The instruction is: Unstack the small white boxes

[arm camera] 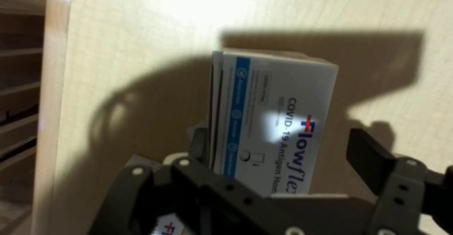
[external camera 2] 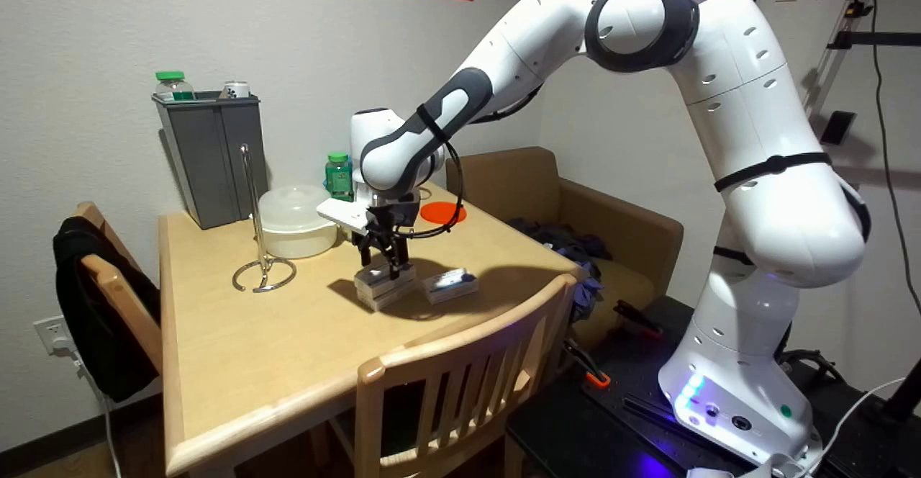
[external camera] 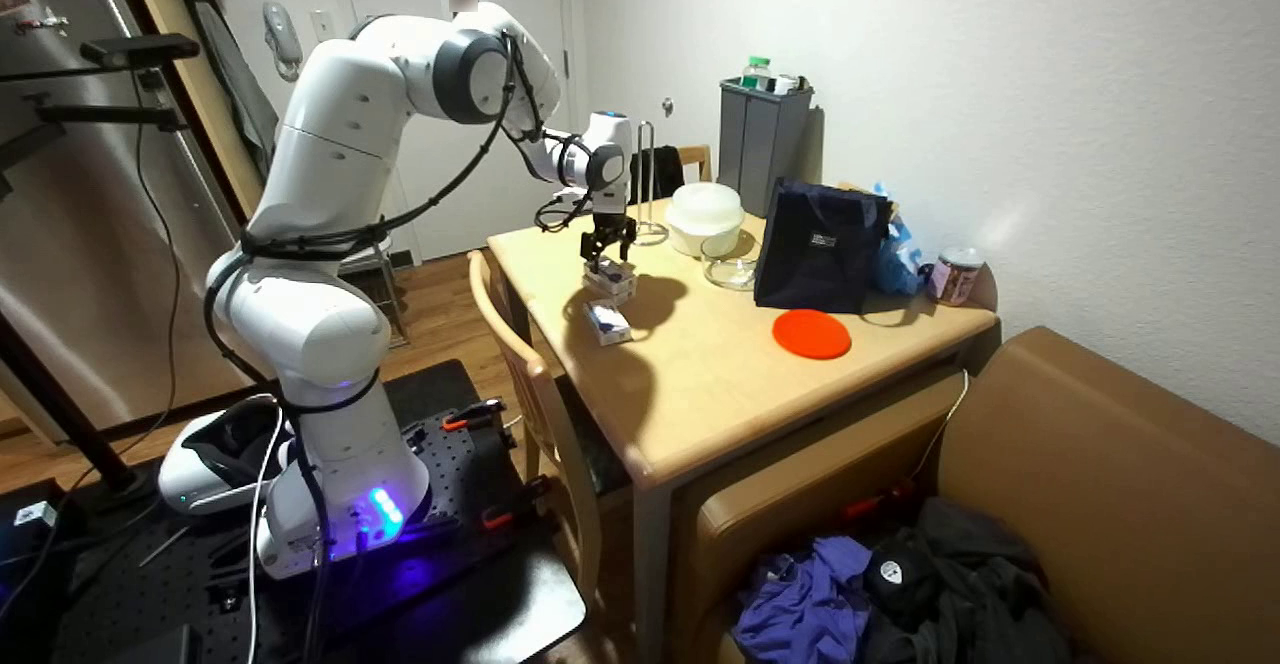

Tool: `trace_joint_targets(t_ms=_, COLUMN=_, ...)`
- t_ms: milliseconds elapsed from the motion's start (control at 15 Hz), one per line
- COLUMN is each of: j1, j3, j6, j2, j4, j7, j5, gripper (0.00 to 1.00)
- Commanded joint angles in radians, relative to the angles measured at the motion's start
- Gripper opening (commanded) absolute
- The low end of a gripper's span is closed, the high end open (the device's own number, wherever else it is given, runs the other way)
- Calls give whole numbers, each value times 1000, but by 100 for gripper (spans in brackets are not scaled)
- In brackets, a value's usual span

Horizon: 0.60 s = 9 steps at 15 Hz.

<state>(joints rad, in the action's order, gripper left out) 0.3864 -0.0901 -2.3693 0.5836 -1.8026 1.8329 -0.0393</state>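
Note:
Small white boxes stand on the table as a stack (external camera: 618,287), one flat on another. The top box (arm camera: 269,121) in the wrist view has a blue stripe and Flowflex print; a lower box's edge (arm camera: 214,86) peeks out at its left. A separate white box (external camera 2: 451,288) lies beside the stack, nearer the robot base; only a corner of it (arm camera: 169,225) shows below in the wrist view. Directly over the stack is my gripper (external camera 2: 381,263), pointing down with its jaws wide apart. Its left finger is close against the stack's side, contact unclear; the right finger (arm camera: 370,160) stands clear of it.
Behind the stack are a metal stand (external camera 2: 264,276), a lidded white bowl (external camera: 705,216) and a glass bowl (external camera: 730,272). A dark bag (external camera: 822,249) and red disc (external camera: 811,334) are farther along the table (external camera: 700,374). A wooden chair (external camera 2: 460,363) lines the near edge.

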Motion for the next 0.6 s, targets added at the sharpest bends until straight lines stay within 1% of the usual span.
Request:
trace_joint_targets(t_ms=0, j1=16, j3=8, j6=40, j2=-57, j4=-28, j7=8, j5=-5, gripper=100)
trace_joint_targets(t_ms=533, j1=7, j3=-2, j6=33, j2=-57, j4=-43, j7=0, j5=13, gripper=100)
